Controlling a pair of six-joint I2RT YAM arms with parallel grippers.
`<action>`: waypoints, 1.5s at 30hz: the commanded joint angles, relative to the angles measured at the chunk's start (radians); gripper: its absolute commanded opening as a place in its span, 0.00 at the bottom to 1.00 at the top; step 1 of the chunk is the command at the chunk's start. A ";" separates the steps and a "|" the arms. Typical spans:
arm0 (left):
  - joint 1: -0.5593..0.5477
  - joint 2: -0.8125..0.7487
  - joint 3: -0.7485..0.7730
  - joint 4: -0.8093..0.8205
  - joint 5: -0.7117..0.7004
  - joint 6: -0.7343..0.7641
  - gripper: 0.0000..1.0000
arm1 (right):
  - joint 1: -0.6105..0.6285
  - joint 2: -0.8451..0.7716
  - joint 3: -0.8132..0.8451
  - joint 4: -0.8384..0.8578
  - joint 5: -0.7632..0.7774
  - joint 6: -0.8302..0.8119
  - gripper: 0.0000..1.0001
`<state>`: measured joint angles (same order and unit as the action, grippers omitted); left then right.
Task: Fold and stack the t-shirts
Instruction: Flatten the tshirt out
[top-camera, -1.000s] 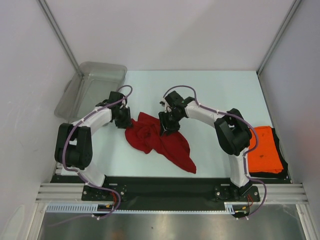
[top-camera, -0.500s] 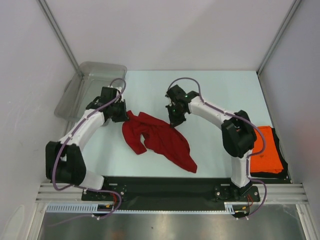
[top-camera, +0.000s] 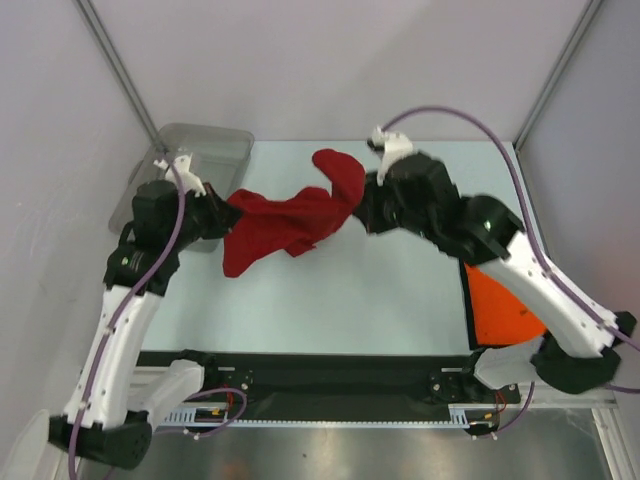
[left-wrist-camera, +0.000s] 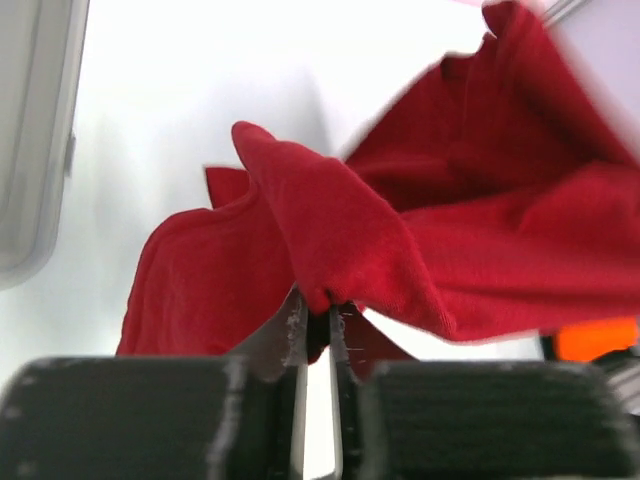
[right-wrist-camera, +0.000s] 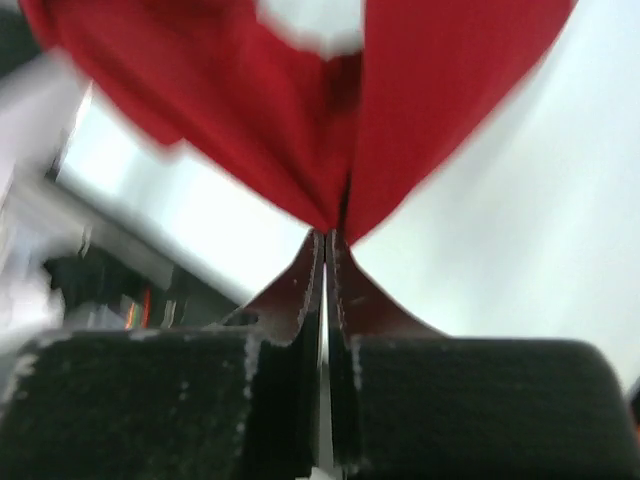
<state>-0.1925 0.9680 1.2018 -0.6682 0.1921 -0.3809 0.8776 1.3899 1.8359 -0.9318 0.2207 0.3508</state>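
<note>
**A:** Where is the red shirt (top-camera: 290, 220) seen from above?

**B:** It is seen slung between the two grippers, over the far half of the table (top-camera: 400, 290). One end is taken by the left gripper (top-camera: 218, 213), just beside the tub (top-camera: 190, 160). The other end is taken by the right gripper (top-camera: 366, 208), with a flap standing up past it. A loose fold hangs near the left gripper; whether it touches the table cannot be told.

**A:** Are the grips themselves shown there?

**B:** Hardly, since the fingertips are hidden by cloth and arm. That is settled by the wrist views. In the left one the fingers (left-wrist-camera: 293, 330) are drawn narrow, and a bunched fold of red cloth is clamped at their tips. In the right one the fingers (right-wrist-camera: 305, 270) are pressed almost together, and red cloth is caught at the very tip.

**A:** And the orange shirt?

**B:** The orange shirt (top-camera: 505, 305) is shown best from above. It lies flat at the table's right edge, partly covered by the right arm and well apart from the red shirt. In the left wrist view only an orange sliver is caught, at the right edge of the picture.
</note>
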 joint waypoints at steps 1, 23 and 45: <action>0.016 -0.107 -0.105 -0.125 -0.059 -0.084 0.15 | 0.127 -0.141 -0.255 -0.119 0.099 0.187 0.00; 0.005 -0.010 -0.481 0.030 0.202 -0.204 0.92 | -0.319 -0.060 -0.765 0.254 -0.538 0.180 0.82; -0.085 0.591 -0.214 0.053 -0.057 -0.084 0.86 | -0.255 0.552 -0.377 0.175 -0.494 -0.050 0.66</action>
<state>-0.2729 1.5440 0.9581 -0.6430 0.1486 -0.4789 0.6151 1.9221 1.4162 -0.7506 -0.2924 0.3355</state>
